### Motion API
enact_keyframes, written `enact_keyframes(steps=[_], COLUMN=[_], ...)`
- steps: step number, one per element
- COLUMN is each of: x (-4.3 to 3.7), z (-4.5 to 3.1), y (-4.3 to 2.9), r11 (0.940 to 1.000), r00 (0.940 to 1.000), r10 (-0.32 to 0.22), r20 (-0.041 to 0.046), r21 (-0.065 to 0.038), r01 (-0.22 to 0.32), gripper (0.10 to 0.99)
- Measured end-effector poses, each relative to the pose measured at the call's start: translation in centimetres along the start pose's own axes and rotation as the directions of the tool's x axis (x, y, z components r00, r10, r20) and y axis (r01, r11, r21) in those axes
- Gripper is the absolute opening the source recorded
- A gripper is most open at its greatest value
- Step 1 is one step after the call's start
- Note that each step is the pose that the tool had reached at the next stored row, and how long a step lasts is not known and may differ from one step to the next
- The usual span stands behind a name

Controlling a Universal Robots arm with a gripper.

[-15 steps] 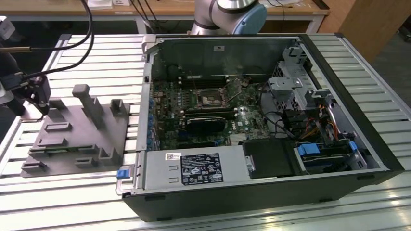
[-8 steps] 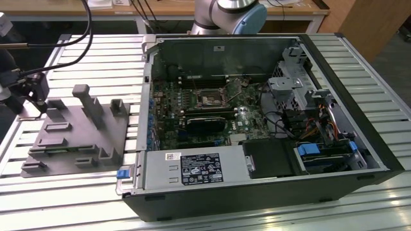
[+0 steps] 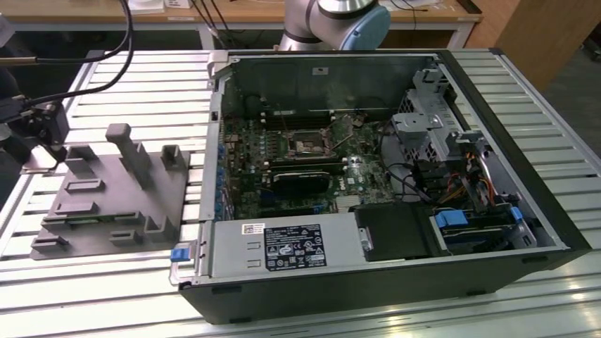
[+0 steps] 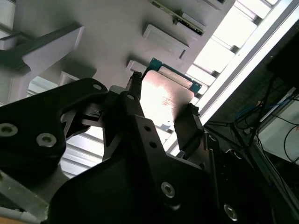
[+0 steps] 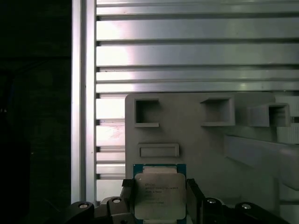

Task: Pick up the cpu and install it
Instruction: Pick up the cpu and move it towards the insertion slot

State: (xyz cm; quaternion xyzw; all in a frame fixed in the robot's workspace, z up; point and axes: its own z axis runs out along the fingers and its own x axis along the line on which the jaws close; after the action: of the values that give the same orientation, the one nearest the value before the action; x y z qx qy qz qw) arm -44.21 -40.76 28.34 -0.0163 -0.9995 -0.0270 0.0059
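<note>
Slatted aluminium table (image 5: 187, 51) backs the scene. My gripper (image 5: 160, 198) looks clamped on the cpu (image 5: 160, 186), one finger (image 5: 128, 196) on each opposite edge, at the grey fixture plate (image 5: 201, 140); lifted, not resting. I judge it light, rigid, slick-topped and fragile underneath: edges only, gentle squeeze.

Tallied: one cpu (image 5: 159, 196); one gripper (image 5: 159, 199), two fingers (image 5: 127, 196); one robot arm (image 3: 338, 20); one open computer case (image 3: 530, 169); one socket frame (image 3: 308, 144); one grey fixture plate (image 3: 103, 211); one slatted table (image 3: 112, 77).
</note>
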Motion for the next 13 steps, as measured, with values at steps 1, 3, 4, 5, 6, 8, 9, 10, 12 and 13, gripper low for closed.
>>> enact_keyframes(steps=[1, 3, 4, 5, 6, 8, 9, 10, 12, 13], x=[0.0, 0.0, 0.0, 0.01, 0.01, 0.01, 0.01, 0.01, 0.02, 0.02], z=[-0.11, -0.31, -0.43, -0.54, -0.65, -0.88, -1.0, -1.12, -1.35, -1.46], y=[0.0, 0.02, 0.02, 0.03, 0.04, 0.05, 0.05, 0.06, 0.07, 0.08], r11=[1.0, 1.0, 1.0, 1.0, 1.0, 1.0, 1.0, 1.0, 1.0, 1.0], r00=[1.0, 1.0, 1.0, 1.0, 1.0, 1.0, 1.0, 1.0, 1.0, 1.0], r10=[0.0, 0.0, 0.0, 0.0, 0.0, 0.0, 0.0, 0.0, 0.0, 0.0], r20=[0.0, -0.0001, -0.0001, 0.0, 0.0, -0.0001, -0.0001, -0.0001, 0.0, 0.0], r21=[0.0, 0.0, 0.0, 0.0, 0.0, 0.0, 0.0, 0.0, 0.0, 0.0], r01=[0.0, 0.0, 0.0, 0.0, 0.0, 0.0, 0.0, 0.0, 0.0, 0.0], gripper=[0.533, 0.533, 0.533, 0.533, 0.533, 0.533, 0.533, 0.533, 0.533, 0.533])
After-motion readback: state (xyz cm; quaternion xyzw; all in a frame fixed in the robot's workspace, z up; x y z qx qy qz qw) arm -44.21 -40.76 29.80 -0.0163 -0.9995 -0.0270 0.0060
